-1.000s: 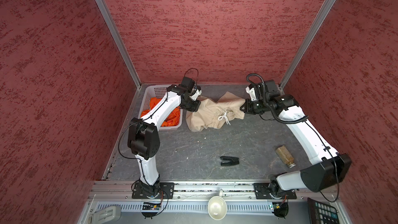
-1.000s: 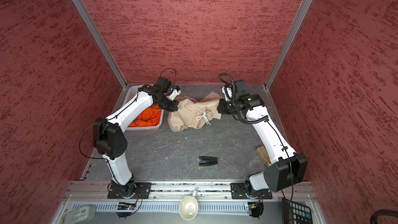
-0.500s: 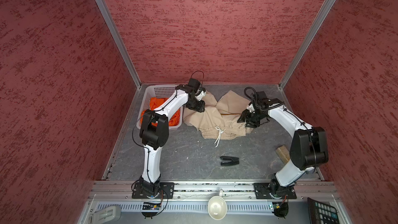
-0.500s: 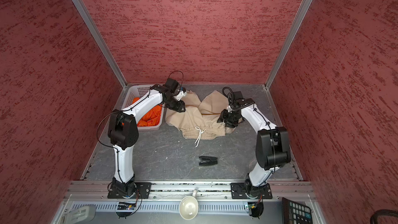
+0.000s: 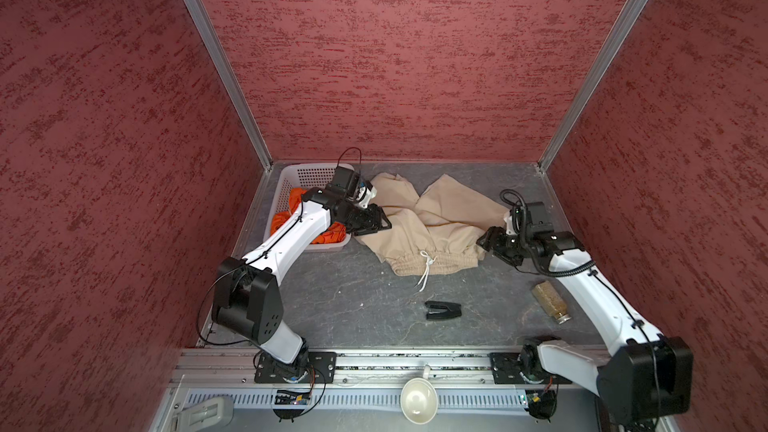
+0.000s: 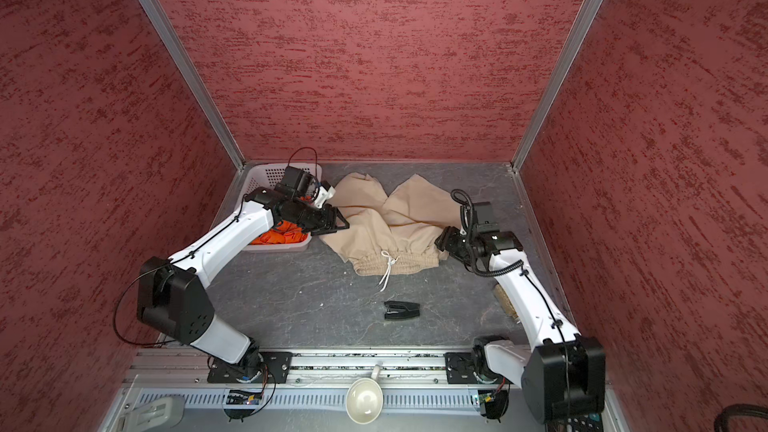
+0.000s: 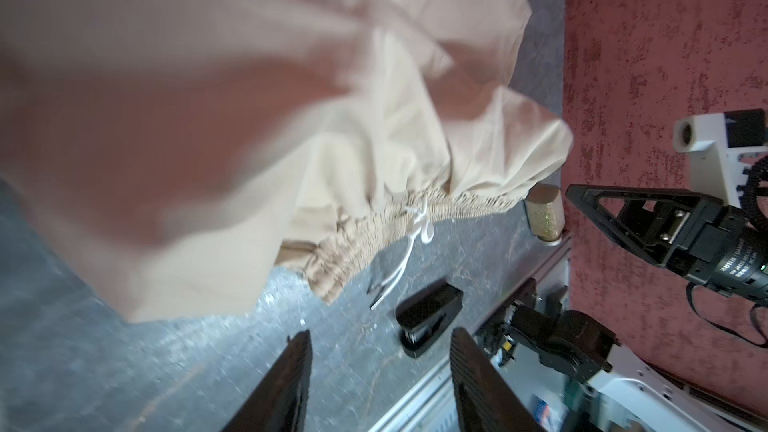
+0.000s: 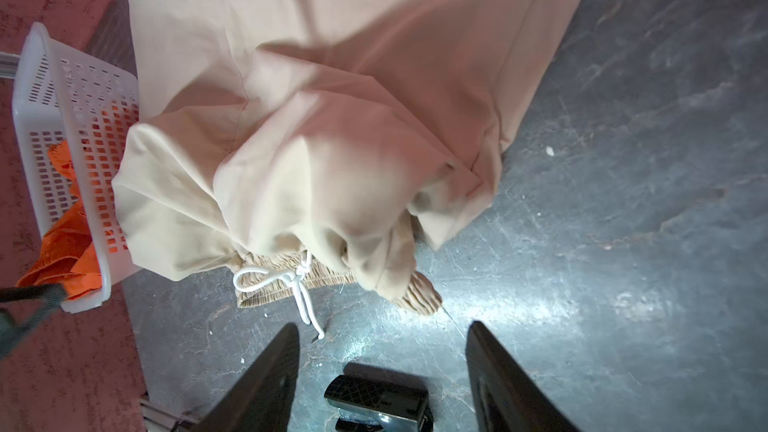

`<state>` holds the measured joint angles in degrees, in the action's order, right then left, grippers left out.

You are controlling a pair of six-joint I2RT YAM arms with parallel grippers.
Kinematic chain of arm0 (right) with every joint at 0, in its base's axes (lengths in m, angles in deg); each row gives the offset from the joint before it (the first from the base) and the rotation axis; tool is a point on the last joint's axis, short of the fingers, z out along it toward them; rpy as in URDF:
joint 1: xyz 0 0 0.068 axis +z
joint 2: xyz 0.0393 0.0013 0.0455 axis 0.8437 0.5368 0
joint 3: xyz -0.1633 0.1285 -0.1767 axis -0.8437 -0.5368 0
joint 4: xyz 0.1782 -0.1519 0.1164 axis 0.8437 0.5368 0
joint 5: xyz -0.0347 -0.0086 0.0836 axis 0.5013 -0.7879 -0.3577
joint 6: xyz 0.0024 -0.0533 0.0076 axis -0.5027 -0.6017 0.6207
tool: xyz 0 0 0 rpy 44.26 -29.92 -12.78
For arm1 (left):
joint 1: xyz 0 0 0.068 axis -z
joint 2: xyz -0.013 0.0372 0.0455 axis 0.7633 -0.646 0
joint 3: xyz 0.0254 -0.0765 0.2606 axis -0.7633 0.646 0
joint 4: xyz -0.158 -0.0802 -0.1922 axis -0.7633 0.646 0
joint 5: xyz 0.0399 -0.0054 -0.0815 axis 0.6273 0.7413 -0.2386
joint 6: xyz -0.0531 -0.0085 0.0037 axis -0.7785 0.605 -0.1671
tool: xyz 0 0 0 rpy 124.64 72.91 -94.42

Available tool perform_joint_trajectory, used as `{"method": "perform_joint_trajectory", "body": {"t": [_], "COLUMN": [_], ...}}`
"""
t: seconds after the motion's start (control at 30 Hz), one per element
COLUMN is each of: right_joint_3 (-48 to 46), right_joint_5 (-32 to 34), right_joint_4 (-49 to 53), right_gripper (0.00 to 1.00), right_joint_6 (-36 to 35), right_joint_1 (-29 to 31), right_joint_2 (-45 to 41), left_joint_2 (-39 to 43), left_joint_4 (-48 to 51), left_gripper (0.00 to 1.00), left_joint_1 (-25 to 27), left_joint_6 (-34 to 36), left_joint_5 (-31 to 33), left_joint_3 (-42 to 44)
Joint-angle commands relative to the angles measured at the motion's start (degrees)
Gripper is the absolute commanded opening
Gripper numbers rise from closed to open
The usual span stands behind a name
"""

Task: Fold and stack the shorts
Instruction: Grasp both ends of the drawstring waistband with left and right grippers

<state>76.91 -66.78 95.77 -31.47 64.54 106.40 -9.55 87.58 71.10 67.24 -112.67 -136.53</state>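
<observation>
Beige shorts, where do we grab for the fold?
Probably pinch the beige shorts at both end corners of the gathered waistband, coming in from each outer side: they lie spread open, waistband nearest the robot, legs toward the back wall.

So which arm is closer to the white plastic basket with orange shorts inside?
Left. The left end effector hangs right beside the white perforated plastic basket; the right end effector is beyond the beige cloth shorts.
</observation>
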Motion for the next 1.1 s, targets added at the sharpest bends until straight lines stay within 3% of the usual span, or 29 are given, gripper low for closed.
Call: {"method": "perform_joint_trajectory", "body": {"t": [0.0, 0.13, 0.43, 0.73, 1.07], "right_joint_3": [-7.1, -13.9, -21.2, -20.7, -21.0], "right_joint_5": [-4.2, -9.1, -14.3, -16.9, -17.6], "right_joint_4": [-11.6, -20.7, -31.2, -31.8, -33.0], "right_gripper": [0.64, 0.64, 0.64, 0.6, 0.47], "right_joint_6": [8.3, 12.2, 11.6, 7.2, 6.1], "right_joint_1": [-1.8, -3.1, -3.1, -3.1, -3.1], "right_joint_2": [-2.8, -4.9, -2.4, 1.6, 4.6], "left_joint_2": [0.8, 0.8, 2.3, 0.8, -4.0], "left_joint_4": [-3.3, -6.8, -13.0, -24.5, -27.4], "left_gripper": [0.58, 0.61, 0.64, 0.64, 0.63], "left_joint_1": [0.9, 1.9, 8.3, 12.0, 14.8], "left_joint_6": [-10.8, -17.8, -30.8, -43.3, -47.5], "left_joint_5": [-2.4, -3.7, 2.8, 8.9, 14.8], "left_joint_3": [3.0, 8.2, 16.6, 21.9, 21.9]}}
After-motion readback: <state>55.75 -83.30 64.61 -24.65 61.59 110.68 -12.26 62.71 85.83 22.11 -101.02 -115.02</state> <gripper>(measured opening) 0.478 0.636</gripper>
